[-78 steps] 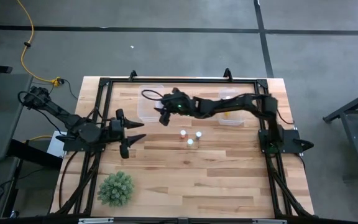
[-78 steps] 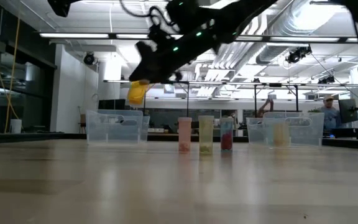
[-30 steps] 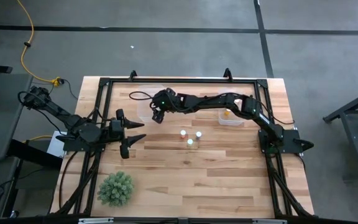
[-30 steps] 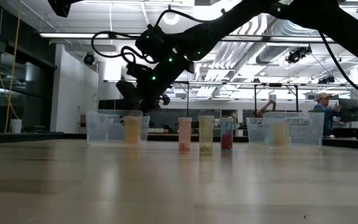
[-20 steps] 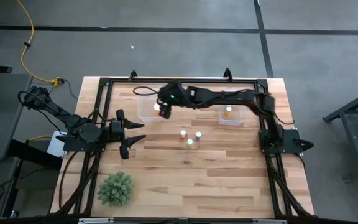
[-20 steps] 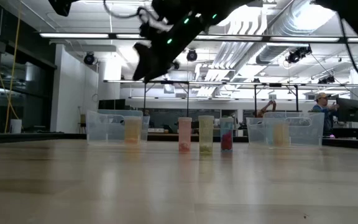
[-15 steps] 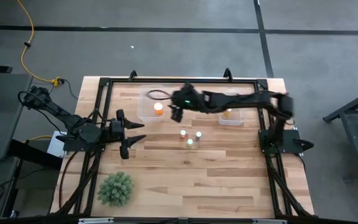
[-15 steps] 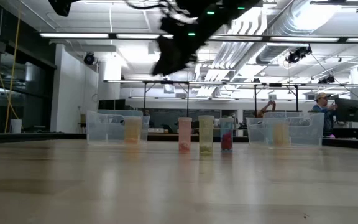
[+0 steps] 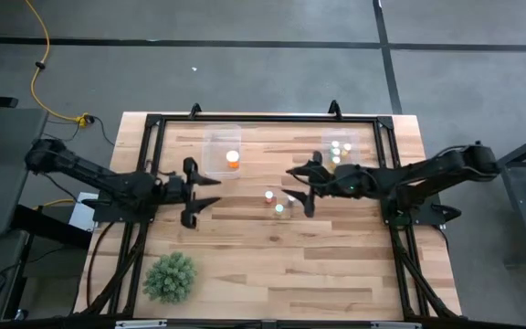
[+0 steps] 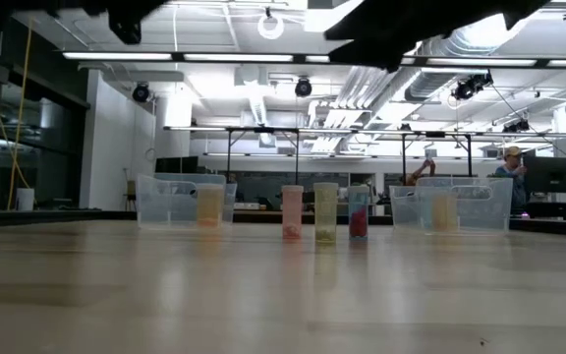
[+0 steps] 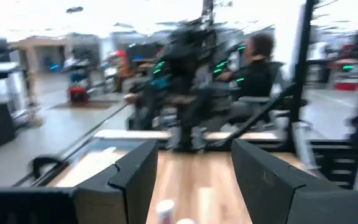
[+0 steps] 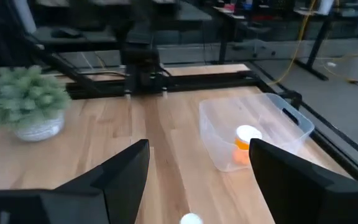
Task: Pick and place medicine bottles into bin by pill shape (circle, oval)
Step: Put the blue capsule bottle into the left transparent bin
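Bottles [image 9: 278,200] stand in a cluster of three at mid counter [image 9: 272,265]; an orange bottle [image 9: 233,160] sits in the left bin [image 9: 215,143]; pale ones lie in the right bin [image 9: 359,146]; the right gripper [image 9: 300,188], fingers spread and empty, hangs just beside the cluster; the left gripper [image 9: 204,190], also spread, hovers well to its left; a plant [image 9: 171,276] stands at the near left corner.

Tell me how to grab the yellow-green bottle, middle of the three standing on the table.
Take the yellow-green cylindrical bottle around its upper body, under the white cap, coming straight down from above. It stands upright, and the pink bottle and red bottle flank it closely, so a sideways approach risks knocking them.
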Robot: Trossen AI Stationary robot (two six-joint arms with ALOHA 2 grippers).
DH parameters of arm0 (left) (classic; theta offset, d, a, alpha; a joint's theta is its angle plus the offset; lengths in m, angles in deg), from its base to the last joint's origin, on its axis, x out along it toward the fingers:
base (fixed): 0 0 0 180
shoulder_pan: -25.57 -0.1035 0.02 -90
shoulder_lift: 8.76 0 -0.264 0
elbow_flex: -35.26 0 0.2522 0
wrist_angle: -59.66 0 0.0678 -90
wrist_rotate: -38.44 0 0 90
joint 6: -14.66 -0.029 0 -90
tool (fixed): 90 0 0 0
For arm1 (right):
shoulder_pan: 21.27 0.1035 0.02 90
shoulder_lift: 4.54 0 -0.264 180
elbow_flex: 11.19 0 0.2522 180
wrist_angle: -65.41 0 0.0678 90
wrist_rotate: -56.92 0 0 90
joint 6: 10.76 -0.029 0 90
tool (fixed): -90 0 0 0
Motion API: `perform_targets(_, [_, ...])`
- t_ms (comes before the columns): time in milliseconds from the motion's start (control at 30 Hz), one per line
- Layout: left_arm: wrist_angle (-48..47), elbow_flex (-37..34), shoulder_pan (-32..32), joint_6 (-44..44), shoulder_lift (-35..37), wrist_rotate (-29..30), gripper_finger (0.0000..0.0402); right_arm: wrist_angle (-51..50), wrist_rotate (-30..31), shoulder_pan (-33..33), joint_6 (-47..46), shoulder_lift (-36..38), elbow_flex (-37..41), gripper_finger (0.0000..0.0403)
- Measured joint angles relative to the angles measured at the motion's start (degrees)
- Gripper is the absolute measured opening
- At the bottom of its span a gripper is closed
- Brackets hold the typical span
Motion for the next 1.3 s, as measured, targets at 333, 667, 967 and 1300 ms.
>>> perform_targets(333, [-0.7,-0.9,-7.2,3.0,-1.5,-5.8,0.0196,-0.2,1.4,2.1,2.2,2.2,1.1,0.027])
perform_targets(667, [-0.7,-0.9,-6.2,4.3,-1.5,-5.5,0.0196,-1.3,1.4,2.1,2.5,2.2,1.1,0.027])
perform_targets(967, [-0.8,-0.9,-6.1,6.6,-1.5,-5.3,0.0196,-7.5,1.4,2.1,-1.3,2.2,1.1,0.027])
perform_targets(1300, [-0.4,-0.8,-4.8,6.5,-1.5,-5.3,0.0196,-21.6,0.1,0.6,-13.7,-0.8,1.1,0.027])
